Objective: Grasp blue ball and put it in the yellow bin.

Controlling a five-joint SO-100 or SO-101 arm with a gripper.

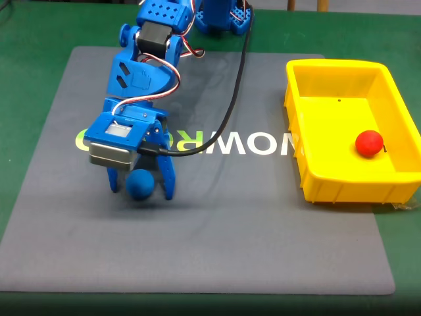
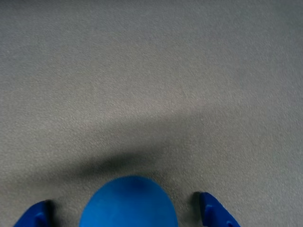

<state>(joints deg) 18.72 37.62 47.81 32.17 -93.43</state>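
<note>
Here, my gripper [image 1: 141, 191] stands wide over the grey felt-like mat [image 1: 197, 250], its blue plastic fingers [image 2: 215, 213] flanking the round, matte blue ball [image 1: 140, 185] with small gaps on both sides in the wrist view. The yellow bin [image 1: 329, 178], a glossy sloped-wall tub with rolled rim, sits well apart, holding a red ball [image 1: 369, 142].

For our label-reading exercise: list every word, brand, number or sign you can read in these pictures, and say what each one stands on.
Green "R", then white "WOW": letters printed on the grey mat, upside down and read here left to right in the fixed view. The arm hides the start, the yellow bin the end.
A green and white mark sits at the print's left end, mostly hidden, unreadable.
Nothing else carries text.
</note>
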